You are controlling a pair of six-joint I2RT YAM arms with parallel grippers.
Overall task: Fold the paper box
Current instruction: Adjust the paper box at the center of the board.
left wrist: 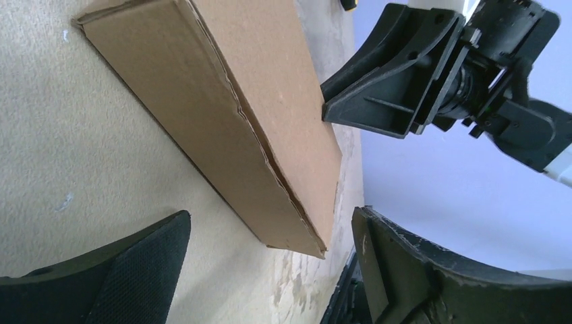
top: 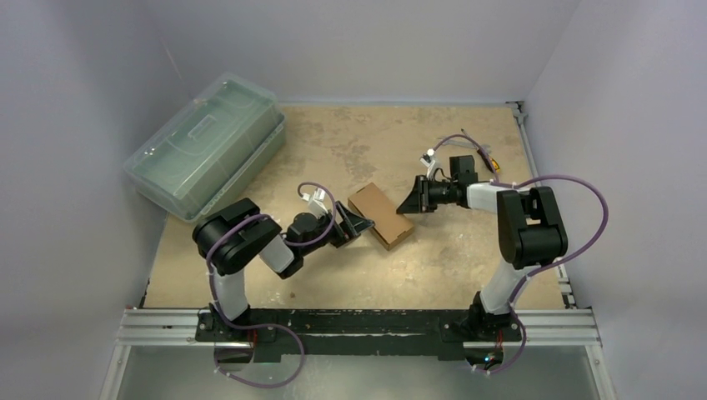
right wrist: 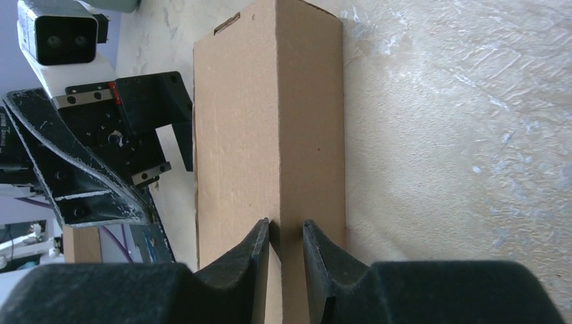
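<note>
While the left gripper (top: 357, 227) stands spread wide at the box's near-left end, neither finger (left wrist: 135, 270) touches cardboard. Box (top: 381, 215) lies mid-table (top: 333, 142), folded into a closed carton, long axis diagonal, broad face up. It sits between the two grippers. Right gripper (top: 413, 200) points at the box's far-right side; its fingers (right wrist: 253, 260) are nearly together with a narrow slit between them, and nothing is visibly clamped. Cannot tell if its tips touch the box. Green case (top: 204, 142) sits far-left, well apart.
</note>
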